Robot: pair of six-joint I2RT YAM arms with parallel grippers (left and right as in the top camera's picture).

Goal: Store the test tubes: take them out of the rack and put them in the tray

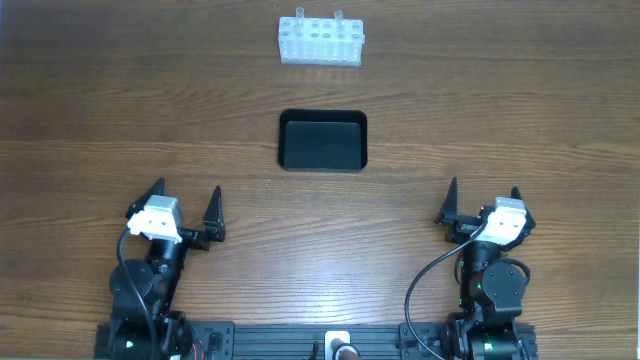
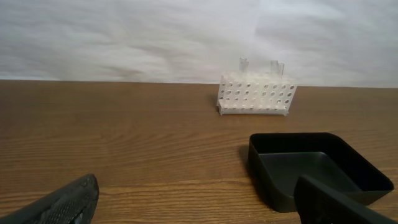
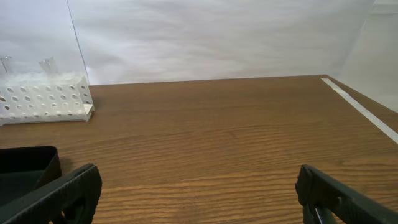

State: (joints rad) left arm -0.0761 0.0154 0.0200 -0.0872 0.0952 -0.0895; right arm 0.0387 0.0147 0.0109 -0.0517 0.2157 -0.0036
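Both gape empty: left pincer (image 1: 187, 190), right pincer (image 1: 485, 188), well apart from rack (image 1: 320, 42). Risk: slanted pull on tube (image 1: 298, 17) tips light rack, misses tray (image 1: 323, 114).

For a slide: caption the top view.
Left gripper and right gripper open; three test tubes in the white rack beyond the empty black tray.

The left arm (image 1: 150, 268) and right arm (image 1: 490, 275) sit folded back close to their bases, well apart from each other. The left gripper (image 1: 187, 198) has its fingers spread wide, gripping nothing. The right gripper (image 1: 485, 195) is likewise spread wide. Both seem to hang low, though height is hard to judge.
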